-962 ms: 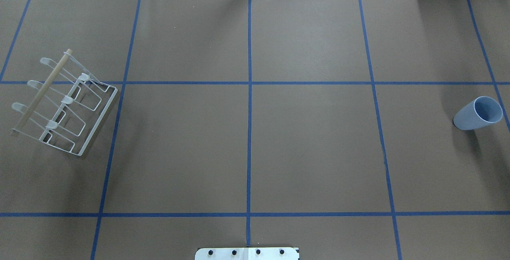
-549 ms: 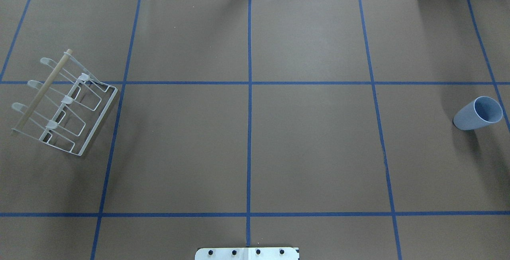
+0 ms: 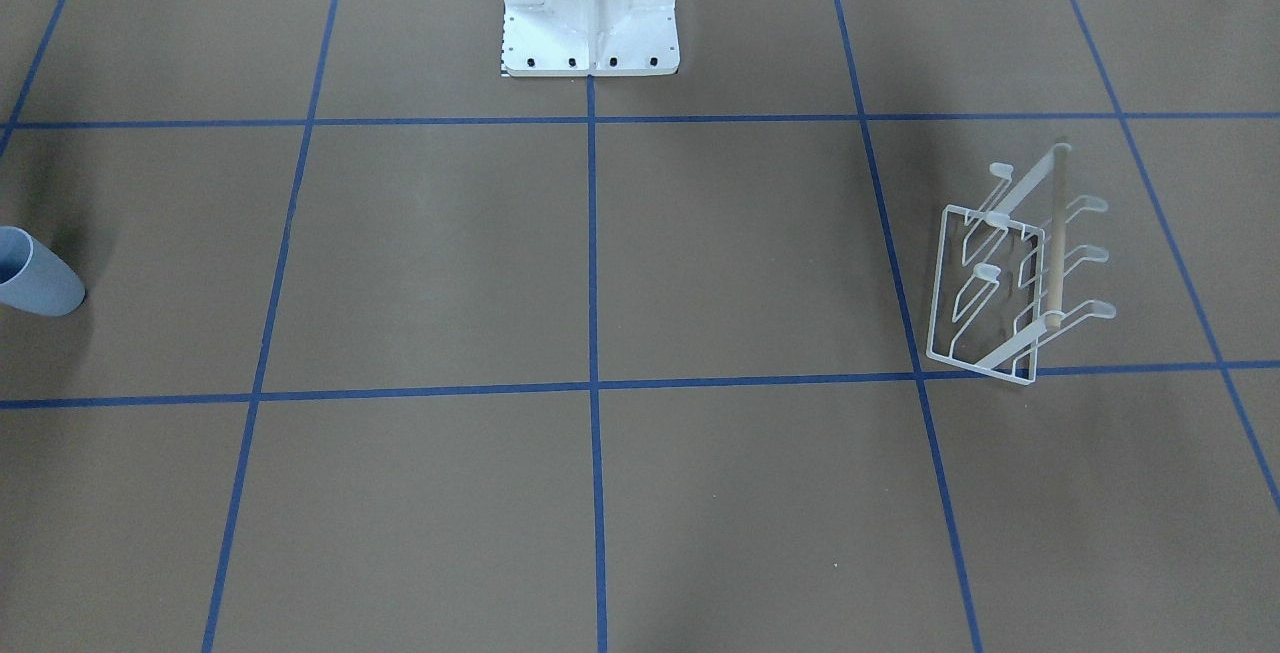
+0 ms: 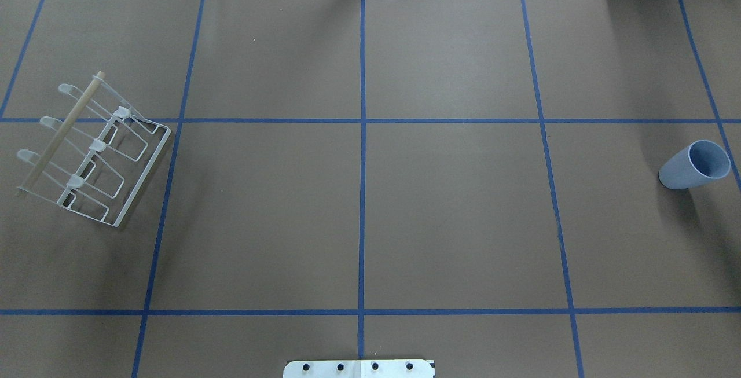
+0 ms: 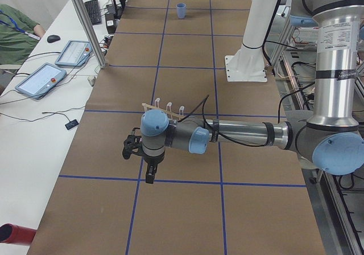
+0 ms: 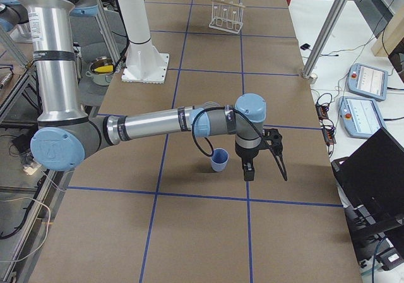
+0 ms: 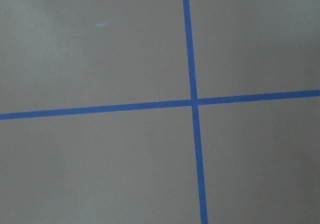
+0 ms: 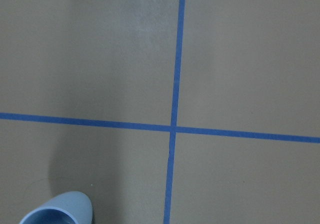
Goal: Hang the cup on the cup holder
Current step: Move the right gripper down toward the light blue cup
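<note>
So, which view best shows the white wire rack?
Overhead exterior: the white wire rack with the wooden rod shows whole, unblocked, largest. Front-facing: whole, smaller; exterior right: far, tiny; exterior left: mostly behind the left arm; wrist views: nothing.

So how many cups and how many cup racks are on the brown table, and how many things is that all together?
pale-blue cup: 1
white wire cup holder: 1
total: 2
</note>
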Controlling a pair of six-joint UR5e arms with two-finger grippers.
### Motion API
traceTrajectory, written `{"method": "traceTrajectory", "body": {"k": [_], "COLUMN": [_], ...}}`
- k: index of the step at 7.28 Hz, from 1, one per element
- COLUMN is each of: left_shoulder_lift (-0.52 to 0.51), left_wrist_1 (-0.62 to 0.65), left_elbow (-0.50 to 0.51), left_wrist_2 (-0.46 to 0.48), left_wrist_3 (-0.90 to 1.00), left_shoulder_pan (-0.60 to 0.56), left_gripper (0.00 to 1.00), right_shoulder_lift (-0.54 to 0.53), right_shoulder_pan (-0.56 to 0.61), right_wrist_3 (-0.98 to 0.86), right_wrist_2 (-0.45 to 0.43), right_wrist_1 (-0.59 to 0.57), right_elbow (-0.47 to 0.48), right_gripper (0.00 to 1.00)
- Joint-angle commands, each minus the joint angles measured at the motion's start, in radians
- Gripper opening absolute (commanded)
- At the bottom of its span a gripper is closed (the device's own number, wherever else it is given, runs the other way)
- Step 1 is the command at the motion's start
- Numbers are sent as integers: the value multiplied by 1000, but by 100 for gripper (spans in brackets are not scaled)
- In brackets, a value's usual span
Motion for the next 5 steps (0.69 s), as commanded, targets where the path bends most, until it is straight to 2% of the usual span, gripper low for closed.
{"method": "traceTrajectory", "body": {"k": [1, 2, 5], "left_shoulder_lift": [-11, -11, 4], "left_wrist_1": [-2, 6, -6], "left_elbow": [7, 2, -1], "left_wrist_2": [7, 27, 34], "left_wrist_3": [6, 6, 5], "left_shoulder_pan": [2, 4, 1], "left_gripper": [99, 99, 99], "right_shoulder_lift": [2, -1, -73], "right_shoulder_pan": [-19, -44, -145], "right_wrist_3": [3, 10, 46], "right_wrist_2": [81, 119, 186], "right_wrist_1": [28, 71, 73], "right_elbow": [9, 9, 15], "right_gripper": [100, 100, 100]}}
